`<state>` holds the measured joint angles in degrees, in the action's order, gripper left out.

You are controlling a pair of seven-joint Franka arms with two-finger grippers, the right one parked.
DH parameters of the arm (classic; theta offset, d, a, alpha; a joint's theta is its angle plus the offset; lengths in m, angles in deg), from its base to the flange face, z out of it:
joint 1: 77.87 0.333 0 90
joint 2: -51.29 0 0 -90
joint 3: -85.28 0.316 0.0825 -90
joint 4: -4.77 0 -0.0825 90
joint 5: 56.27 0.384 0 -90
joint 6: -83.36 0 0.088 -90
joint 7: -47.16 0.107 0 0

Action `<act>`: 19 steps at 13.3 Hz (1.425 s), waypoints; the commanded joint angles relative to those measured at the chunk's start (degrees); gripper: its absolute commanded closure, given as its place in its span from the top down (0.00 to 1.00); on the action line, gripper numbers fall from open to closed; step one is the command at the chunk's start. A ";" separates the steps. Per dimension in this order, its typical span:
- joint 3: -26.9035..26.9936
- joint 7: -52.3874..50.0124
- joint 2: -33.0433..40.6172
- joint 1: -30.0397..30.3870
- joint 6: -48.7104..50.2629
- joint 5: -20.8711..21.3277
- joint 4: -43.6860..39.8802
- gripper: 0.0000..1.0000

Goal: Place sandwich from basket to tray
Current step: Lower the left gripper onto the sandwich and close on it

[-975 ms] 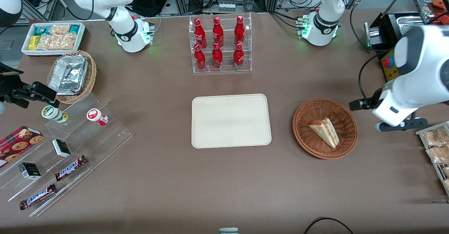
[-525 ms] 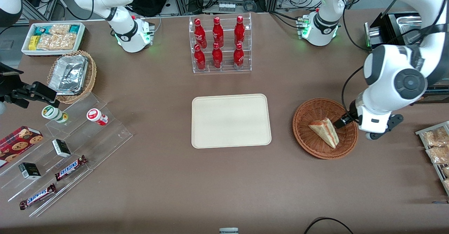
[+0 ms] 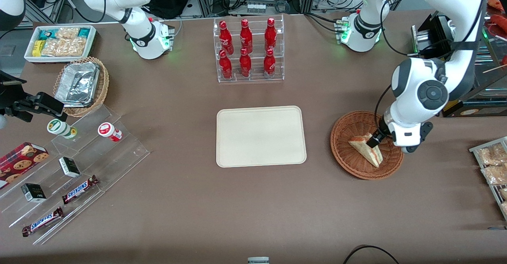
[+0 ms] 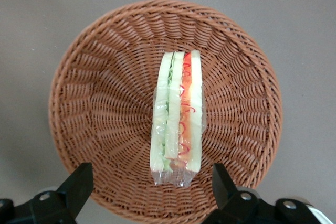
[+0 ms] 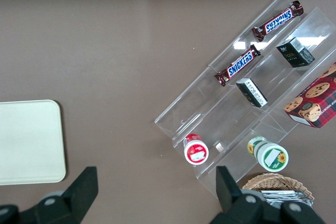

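Your gripper (image 4: 149,192) hangs over the basket (image 3: 352,165) w/ fingers (image 4: 79,182) spread wide, nothing held, one each side of the sandwich (image 4: 177,116), which lies in the basket's middle. Tray (image 3: 261,136) sits beside the basket toward the parked arm's end, apart from it; bottle rack (image 3: 248,50) is farther from the front cam than the tray, nothing between basket and tray. In front view your wrist covers part of the sandwich & basket rim; snack packs (image 3: 493,167) at the working arm's end are cut off by the edge.
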<state>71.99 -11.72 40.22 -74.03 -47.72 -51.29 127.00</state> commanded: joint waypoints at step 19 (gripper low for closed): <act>-1.21 -4.05 -2.56 0.21 -2.83 0.83 -2.40 0.10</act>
<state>71.41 -15.54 34.85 -73.96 -58.41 -51.26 128.23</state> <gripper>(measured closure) 0.797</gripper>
